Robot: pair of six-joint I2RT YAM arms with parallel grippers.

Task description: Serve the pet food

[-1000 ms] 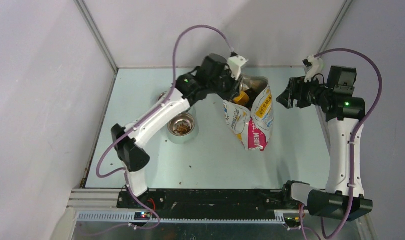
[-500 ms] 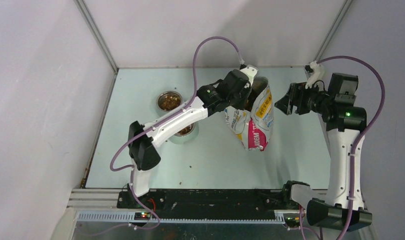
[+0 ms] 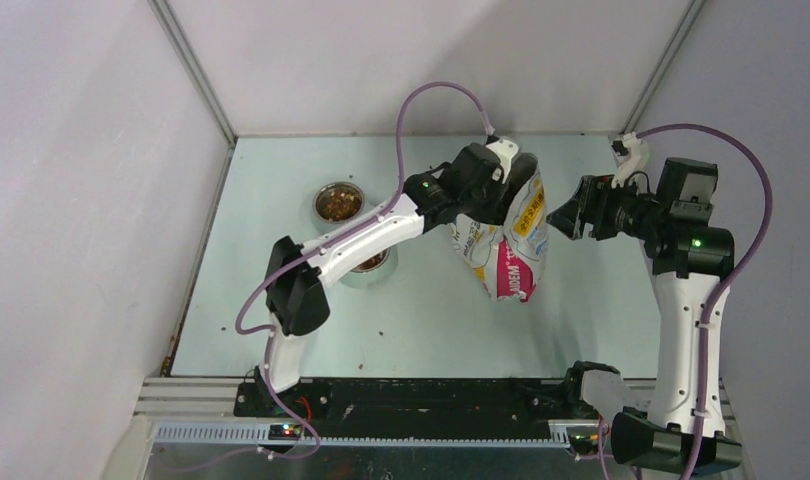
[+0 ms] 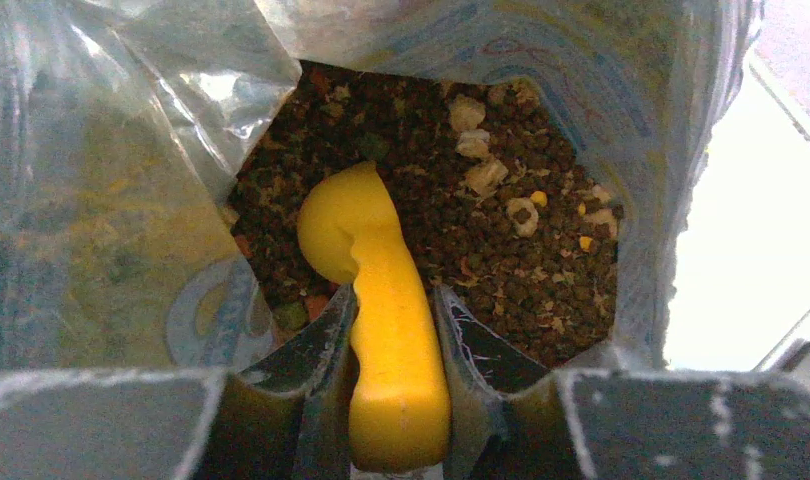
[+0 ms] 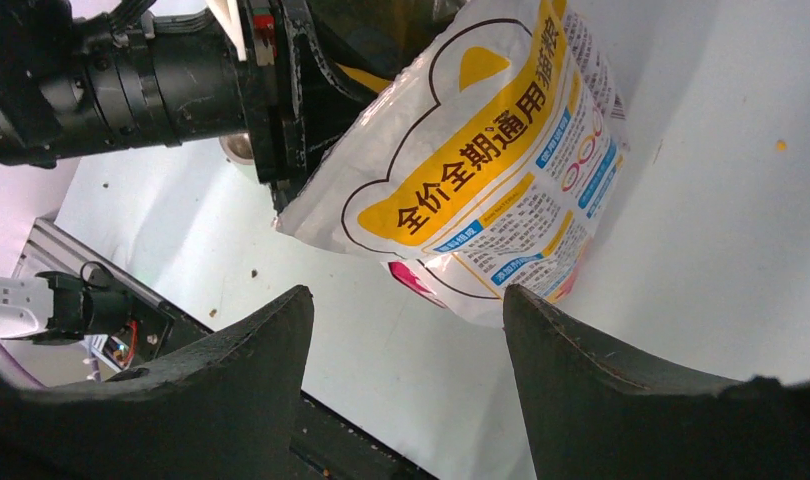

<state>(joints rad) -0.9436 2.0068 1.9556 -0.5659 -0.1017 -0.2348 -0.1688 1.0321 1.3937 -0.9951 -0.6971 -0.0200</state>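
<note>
You see the pet food [image 4: 501, 250] as small dark-brown dry pellets, a few pale and yellow bits mixed in, heaped loose inside the open bag [image 4: 111, 200] around the head of the scoop [image 4: 346, 230]. More lies in the far steel bowl [image 3: 317, 203] on the counter [image 3: 431, 320].

Pale table [image 3: 431, 320] bears steel bowls [image 3: 338, 202] and foil bag [image 3: 511, 250].

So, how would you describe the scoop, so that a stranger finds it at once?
Start at the printed foil bag on the table, and look into its open top, where the left claw reaches in. The scoop is the smooth yellow plastic piece clamped in that claw, the one large bright thing against the dark-brown pet food.
</note>
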